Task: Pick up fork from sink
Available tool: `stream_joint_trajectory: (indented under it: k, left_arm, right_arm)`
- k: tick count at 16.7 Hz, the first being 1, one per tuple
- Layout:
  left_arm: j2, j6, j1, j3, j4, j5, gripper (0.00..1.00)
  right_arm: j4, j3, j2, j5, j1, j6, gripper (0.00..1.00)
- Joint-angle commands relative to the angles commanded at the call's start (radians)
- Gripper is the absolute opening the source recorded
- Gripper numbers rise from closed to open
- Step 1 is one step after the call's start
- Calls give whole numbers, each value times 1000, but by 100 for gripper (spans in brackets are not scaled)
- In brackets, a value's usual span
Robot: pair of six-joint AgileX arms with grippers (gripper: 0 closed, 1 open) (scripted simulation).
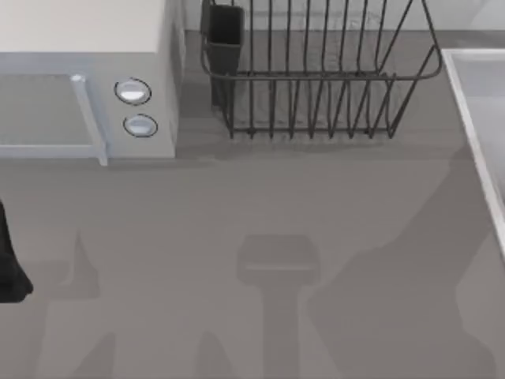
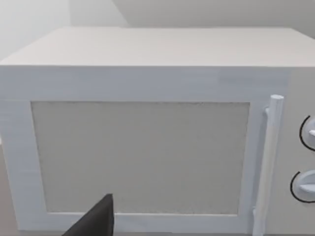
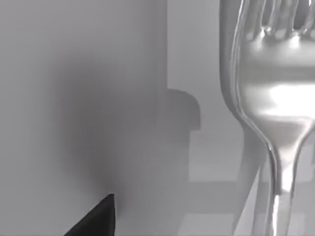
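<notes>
The fork [image 3: 268, 103] is sitting very close to the right wrist camera, its shiny silver tines and neck filling one side of that view, with the pale grey floor of the sink [image 3: 98, 98] lying behind it. From above, the sink [image 1: 473, 103] is showing as a pale basin with a lighter raised rim at the table's right edge, just beside the dark wire dish rack [image 1: 316, 87] standing at the back. A dark cutlery holder [image 1: 224, 39] is hanging on the rack's left end.

The white microwave [image 1: 87, 87] is standing at the back left, its two round knobs [image 1: 132, 91] facing the open grey table [image 1: 252, 237]. The left arm [image 1: 9, 260] is waiting at the table's left edge, and the left wrist camera is looking straight at the microwave door and its upright handle [image 2: 270, 157].

A dark fingertip of the left gripper [image 2: 96, 221] is poking into the left wrist view, and a dark fingertip of the right gripper [image 3: 96, 219] is poking into the right wrist view beside the fork; for either claw, I cannot tell whether it is released or clenched
</notes>
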Motion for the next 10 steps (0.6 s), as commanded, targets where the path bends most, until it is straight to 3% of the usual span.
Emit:
stream_joint_trajectory:
  k: [6, 10]
  left_arm:
    - [0, 0, 0, 0, 0, 0, 100]
    - [0, 0, 0, 0, 0, 0, 100]
  right_arm:
    - [38, -26, 22, 0, -1, 0, 100]
    - [38, -26, 22, 0, -1, 0, 70]
